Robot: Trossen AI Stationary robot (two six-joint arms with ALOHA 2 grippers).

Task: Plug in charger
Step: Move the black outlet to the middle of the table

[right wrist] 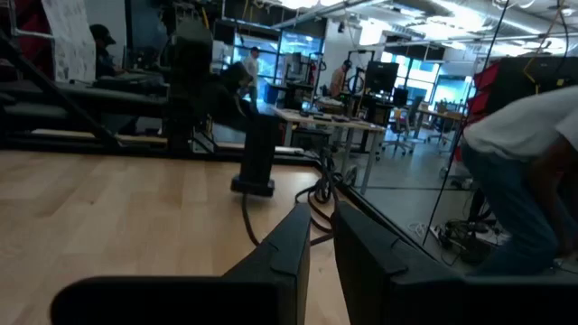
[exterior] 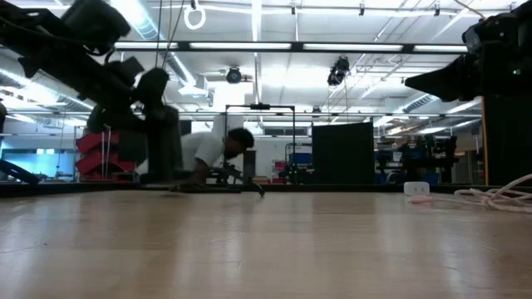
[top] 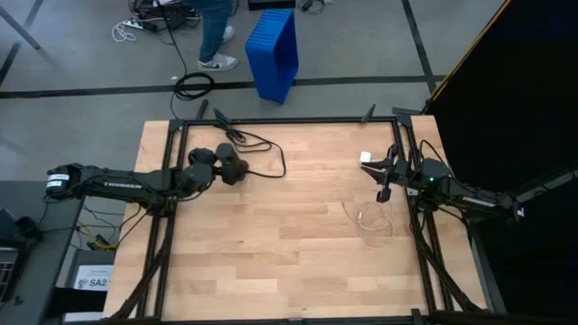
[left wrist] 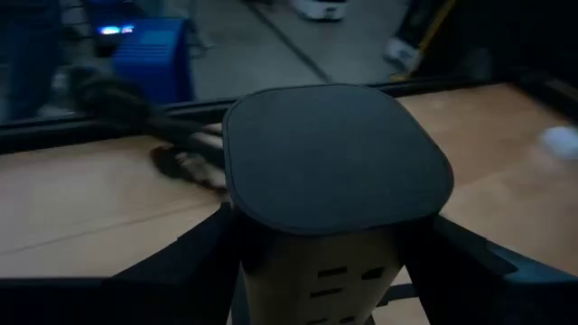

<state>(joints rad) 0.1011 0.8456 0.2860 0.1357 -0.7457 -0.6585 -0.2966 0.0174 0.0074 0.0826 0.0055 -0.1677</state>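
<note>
1. Pale wood planks make up the worktop (top: 271,244), set in a black frame; both arms reach in from its left and right edges.
2. The left gripper (top: 237,168) sits near the far left corner, its fingers pinching a dark, square-topped power tower (top: 229,165); in the left wrist view that block (left wrist: 336,171) fills the space between the two dark fingers (left wrist: 190,257), which press against its sides, and slots show on its front face.
3. A black cord (top: 262,144) loops from the tower toward the far edge; a little of it runs off toward the frame there.
4. The right gripper (top: 384,185) is near the right edge, toward the far side; its fingers (right wrist: 280,248) are pressed close together with only a thin gap, and nothing shows between them.
5. The white charger (top: 366,157) lies on the worktop just beside the right gripper, on its far side, apart from the fingers; its pale cable (top: 370,219) coils in loose loops toward the near edge along the right side.
6. The charger and the tower are well apart, across the worktop's width.
7. Beyond the far edge stands a blue crate (top: 275,50); a person (top: 215,32) in jeans stands on the grey floor beside it.
</note>
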